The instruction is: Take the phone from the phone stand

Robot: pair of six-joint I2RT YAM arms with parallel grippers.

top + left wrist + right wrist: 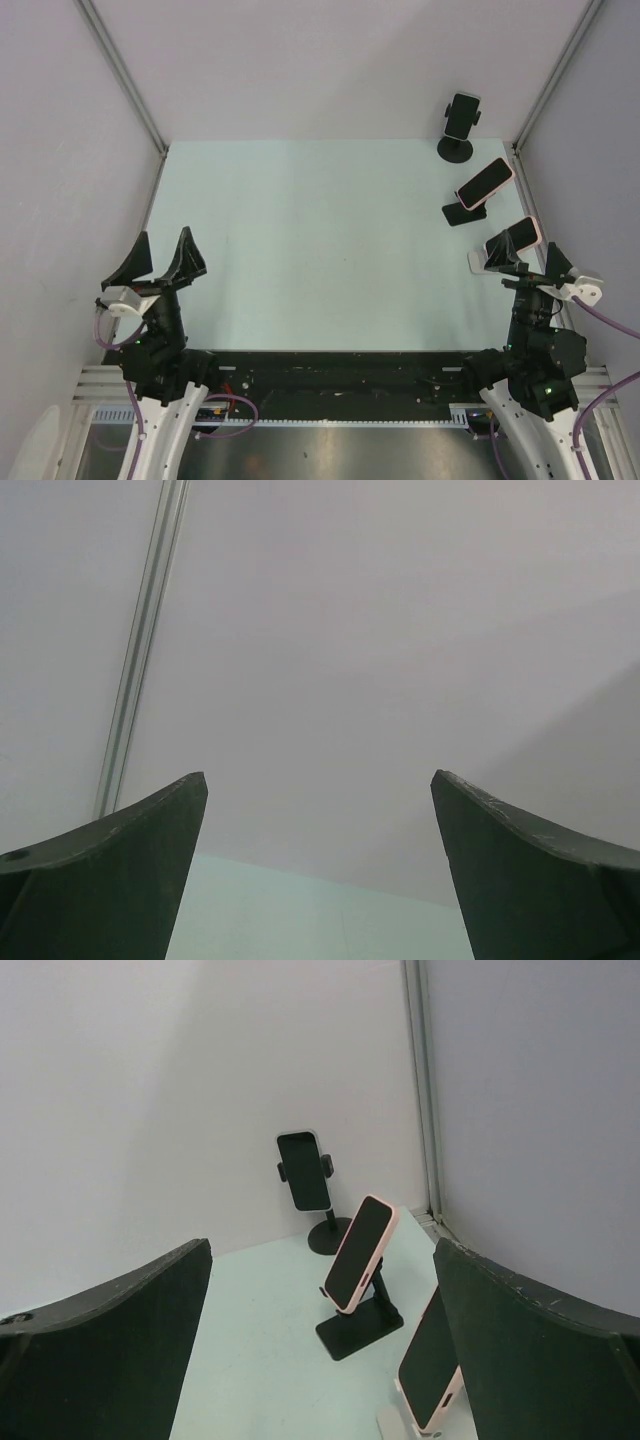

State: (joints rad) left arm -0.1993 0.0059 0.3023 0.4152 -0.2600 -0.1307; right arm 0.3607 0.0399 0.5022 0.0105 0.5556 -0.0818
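Three phones sit on stands along the right side of the table [300, 250]. The near phone [513, 238] has a pink case and leans back on a white stand [478, 263]. The middle phone [486, 183] is pink too and leans on a flat black stand [463, 213]. The far phone [462, 114] stands up tall in a round black stand [455, 150] by the back wall. The right gripper [530, 265] is close to the near phone, jaws spread wide, holding nothing. The left gripper [158, 258] is far off on the left side, also spread wide and holding nothing.
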